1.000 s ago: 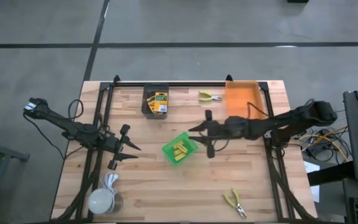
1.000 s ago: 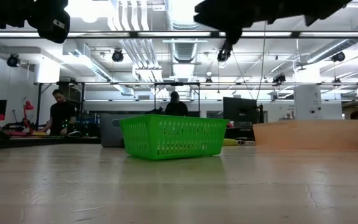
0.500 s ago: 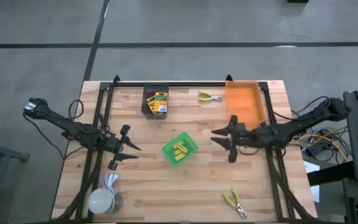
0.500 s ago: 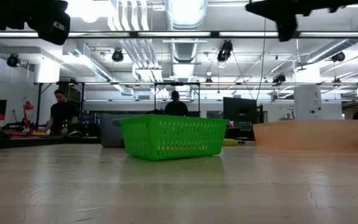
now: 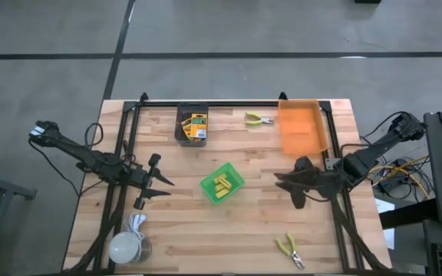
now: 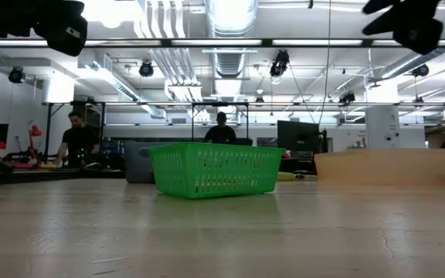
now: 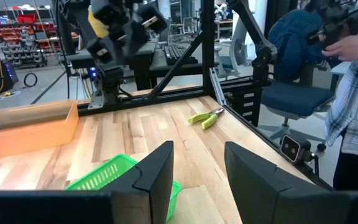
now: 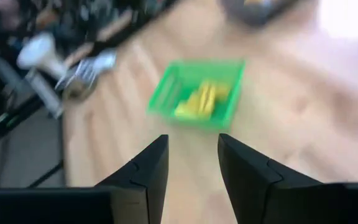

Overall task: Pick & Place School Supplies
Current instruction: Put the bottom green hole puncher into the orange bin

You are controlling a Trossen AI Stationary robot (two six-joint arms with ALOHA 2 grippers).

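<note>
A green bin mid-table holds small yellow blocks. A crayon box lies in the grey bin at the far edge. One pair of yellow-handled pliers lies beside the orange bin, and another lies near the front edge. My left gripper hovers open to the left of the green bin, pointing level. My right gripper hangs open and empty to the right of it, high in the low view, tilted down toward the bin.
A white round object sits at the near left corner. A black frame runs round the table. A person stands beyond the table's near edge. Bare wood lies between the green bin and the near pliers.
My right gripper has drawn back from beside the green bin toward the table's right and near edges, rolling about its own axis and tipping as it went. It has stayed open and empty. The bins and supplies have kept their places.
</note>
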